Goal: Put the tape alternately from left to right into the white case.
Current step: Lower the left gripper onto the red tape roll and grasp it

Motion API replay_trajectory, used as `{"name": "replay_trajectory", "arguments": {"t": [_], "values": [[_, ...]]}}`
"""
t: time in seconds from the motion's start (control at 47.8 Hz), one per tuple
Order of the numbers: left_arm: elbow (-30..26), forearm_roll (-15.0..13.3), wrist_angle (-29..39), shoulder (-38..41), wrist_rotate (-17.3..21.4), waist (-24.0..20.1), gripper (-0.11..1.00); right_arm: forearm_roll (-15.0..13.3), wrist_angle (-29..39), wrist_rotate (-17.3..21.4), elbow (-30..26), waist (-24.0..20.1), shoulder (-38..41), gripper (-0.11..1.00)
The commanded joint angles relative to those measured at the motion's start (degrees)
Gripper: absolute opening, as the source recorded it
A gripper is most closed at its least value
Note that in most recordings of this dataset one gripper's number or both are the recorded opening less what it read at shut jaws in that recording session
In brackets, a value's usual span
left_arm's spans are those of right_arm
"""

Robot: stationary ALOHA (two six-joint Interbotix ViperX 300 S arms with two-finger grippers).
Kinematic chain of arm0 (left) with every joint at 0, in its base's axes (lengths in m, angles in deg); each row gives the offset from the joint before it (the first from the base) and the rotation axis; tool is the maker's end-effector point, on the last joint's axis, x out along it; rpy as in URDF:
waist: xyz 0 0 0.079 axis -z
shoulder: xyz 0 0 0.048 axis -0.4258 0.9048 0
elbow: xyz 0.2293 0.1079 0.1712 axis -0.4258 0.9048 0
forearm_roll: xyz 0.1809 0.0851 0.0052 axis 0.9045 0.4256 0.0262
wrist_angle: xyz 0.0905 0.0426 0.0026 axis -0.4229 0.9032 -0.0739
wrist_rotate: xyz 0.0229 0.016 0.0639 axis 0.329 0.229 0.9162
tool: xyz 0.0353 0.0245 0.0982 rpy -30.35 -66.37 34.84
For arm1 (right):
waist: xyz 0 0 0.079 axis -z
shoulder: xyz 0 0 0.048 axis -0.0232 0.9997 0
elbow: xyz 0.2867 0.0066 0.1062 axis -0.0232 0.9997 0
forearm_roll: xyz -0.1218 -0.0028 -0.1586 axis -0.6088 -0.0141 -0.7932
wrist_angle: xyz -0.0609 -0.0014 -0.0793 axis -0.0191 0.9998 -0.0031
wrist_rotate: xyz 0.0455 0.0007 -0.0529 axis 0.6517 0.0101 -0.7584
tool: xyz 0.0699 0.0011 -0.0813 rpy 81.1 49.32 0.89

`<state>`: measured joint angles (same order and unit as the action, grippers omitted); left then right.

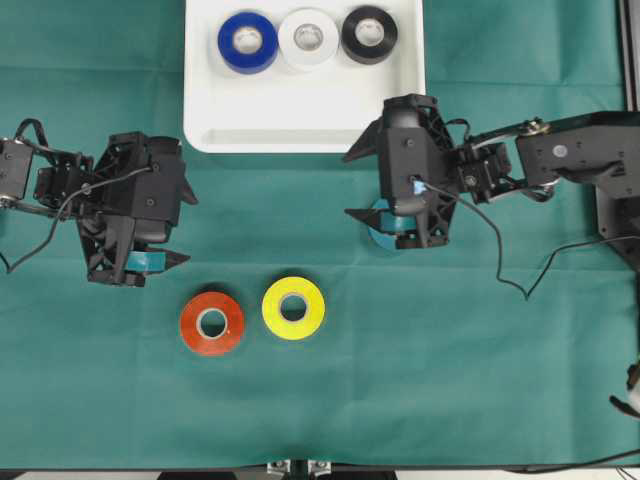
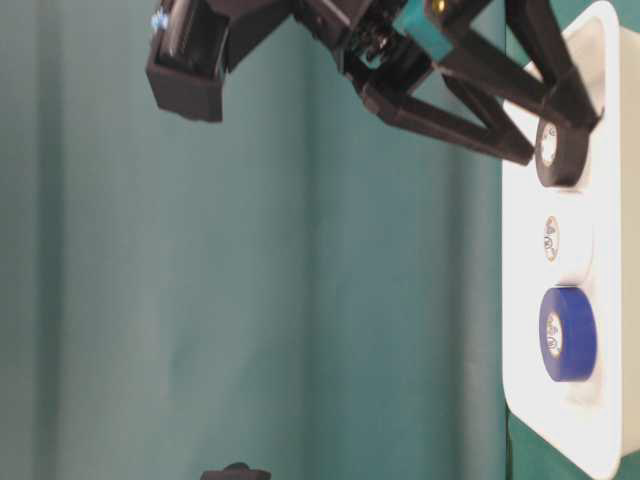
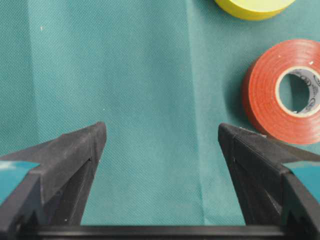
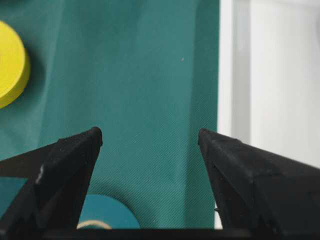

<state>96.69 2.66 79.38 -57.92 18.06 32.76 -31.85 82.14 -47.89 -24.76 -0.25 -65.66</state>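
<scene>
Three glossy ring-shaped tape rolls, blue, white and black, lie in a row in the shallow white plastic case. Right hand, released, hovers over the teal roll, likely the next pick. Left hand, released and empty, waits near the red roll and yellow roll on the green cloth-covered bench.

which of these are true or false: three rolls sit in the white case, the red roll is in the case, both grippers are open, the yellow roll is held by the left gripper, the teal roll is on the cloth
1. Three rolls sit in the white case: true; blue roll, white roll, black roll.
2. The red roll is in the case: false; it lies on the green cloth.
3. Both grippers are open: true; left gripper and right gripper hold nothing.
4. The yellow roll is held by the left gripper: false; it lies free on the cloth.
5. The teal roll is on the cloth: true, under the right gripper.
</scene>
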Motion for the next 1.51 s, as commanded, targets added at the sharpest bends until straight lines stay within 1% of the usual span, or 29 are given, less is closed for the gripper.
{"name": "replay_trajectory", "arguments": {"t": [0.0, 0.125, 0.209, 0.481, 0.669, 0.899, 1.192, 1.484], "values": [[-1.41, -0.09, -0.44, -0.53, -0.09, -0.09, 0.77, 0.18, -0.35, 0.09, -0.18, 0.18, -1.49, 0.84], [-1.49, -0.18, -0.44, -0.44, -0.26, 0.35, 0.77, 0.18, -0.44, 0.09, -0.35, 0.18, -1.49, 0.85], [-1.85, -0.18, -0.26, -0.35, -1.49, 1.14, 0.77, 0.18, -0.26, 0.09, -0.44, 0.18, -1.49, 0.84], [-2.37, -0.18, -0.09, 1.14, -10.02, 4.66, 0.77, 0.18, -0.09, 0.09, -0.35, 0.18, -1.49, 0.84], [-2.64, -0.18, -0.09, 1.41, -14.85, 7.73, 0.77, 0.18, -0.09, 0.09, -0.26, 0.18, -1.49, 0.84], [-3.78, -0.18, -0.09, 3.34, -19.60, 9.93, 0.77, 0.18, -0.09, 0.09, -0.18, 0.18, -1.49, 0.84], [-7.03, -0.18, -0.09, 7.29, -23.03, 10.72, 0.76, 0.18, -0.09, 0.09, -0.18, 0.18, -1.05, 0.84], [-8.88, -0.18, -0.09, 10.81, -23.03, 10.63, 0.76, 0.18, 0.00, 0.09, -0.09, 0.18, -0.97, 0.84]]}}
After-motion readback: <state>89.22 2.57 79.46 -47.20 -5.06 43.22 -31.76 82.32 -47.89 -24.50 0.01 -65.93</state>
